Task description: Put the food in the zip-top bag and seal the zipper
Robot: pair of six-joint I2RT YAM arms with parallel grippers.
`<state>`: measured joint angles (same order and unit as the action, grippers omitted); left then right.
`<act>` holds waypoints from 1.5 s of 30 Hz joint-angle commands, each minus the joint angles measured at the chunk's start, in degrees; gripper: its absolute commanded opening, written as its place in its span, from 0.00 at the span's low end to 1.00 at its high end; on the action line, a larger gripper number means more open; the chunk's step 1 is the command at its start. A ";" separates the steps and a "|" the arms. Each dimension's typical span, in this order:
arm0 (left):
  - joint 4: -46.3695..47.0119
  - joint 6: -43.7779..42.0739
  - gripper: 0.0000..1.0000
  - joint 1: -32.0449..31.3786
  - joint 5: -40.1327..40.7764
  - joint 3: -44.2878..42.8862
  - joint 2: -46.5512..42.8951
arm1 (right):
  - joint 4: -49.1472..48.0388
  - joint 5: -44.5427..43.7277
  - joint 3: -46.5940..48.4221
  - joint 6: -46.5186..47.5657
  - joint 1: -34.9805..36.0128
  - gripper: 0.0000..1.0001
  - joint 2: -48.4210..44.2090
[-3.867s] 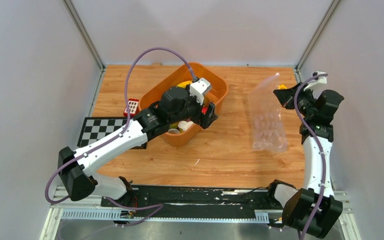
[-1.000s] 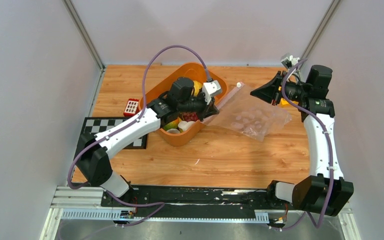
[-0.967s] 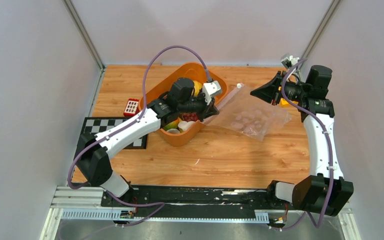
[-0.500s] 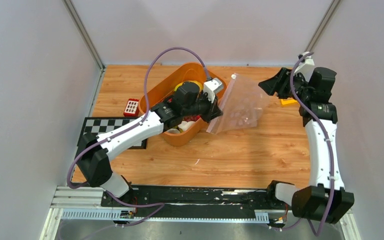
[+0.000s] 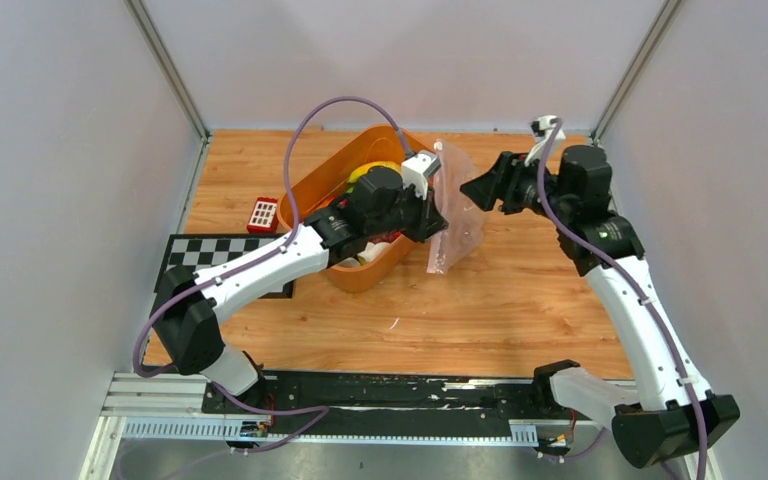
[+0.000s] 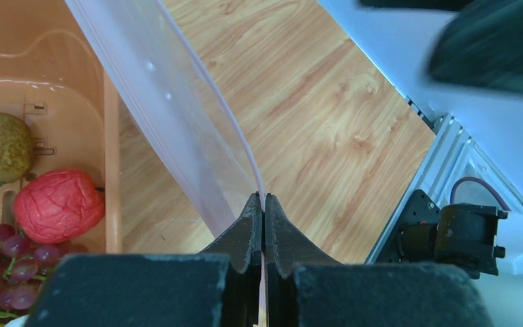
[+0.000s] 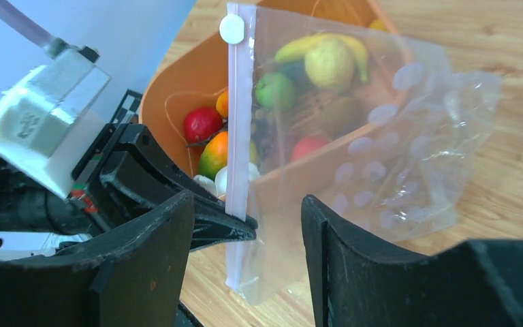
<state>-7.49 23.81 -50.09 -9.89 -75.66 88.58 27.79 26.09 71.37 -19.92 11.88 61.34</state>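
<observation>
My left hand (image 6: 263, 202) clamps the pinkish zipper strip (image 7: 238, 116) of the clear crinkly plastic bag (image 7: 408, 150), held upright beside the orange plastic basket (image 5: 318, 182). My right hand (image 7: 248, 214) stands apart, facing it.

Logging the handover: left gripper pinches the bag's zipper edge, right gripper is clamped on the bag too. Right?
No: the right gripper is open, jaws apart, as the right wrist view shows. The left gripper does pinch the zip-top bag at its zipper edge.
</observation>
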 commanded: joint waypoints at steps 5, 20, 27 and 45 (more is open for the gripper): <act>0.81 0.75 0.00 -1.41 1.75 0.02 -2.71 | -3.88 -10.13 -1.04 -1.50 9.65 0.54 5.82; 0.53 0.18 0.00 -1.42 3.26 1.08 -3.53 | -6.19 -18.52 -4.09 1.29 14.64 0.10 6.83; 0.71 0.10 0.09 -1.42 2.85 1.06 -3.26 | -6.17 -19.02 -4.85 2.38 14.75 0.00 6.50; 1.01 -3.26 0.74 -1.24 9.80 4.03 -6.73 | -5.99 -13.99 -6.11 5.31 14.63 0.00 5.25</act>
<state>-6.63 22.04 -51.35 -2.48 -69.49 80.79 23.27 8.19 64.49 -15.94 26.72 68.18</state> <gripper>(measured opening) 0.753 0.015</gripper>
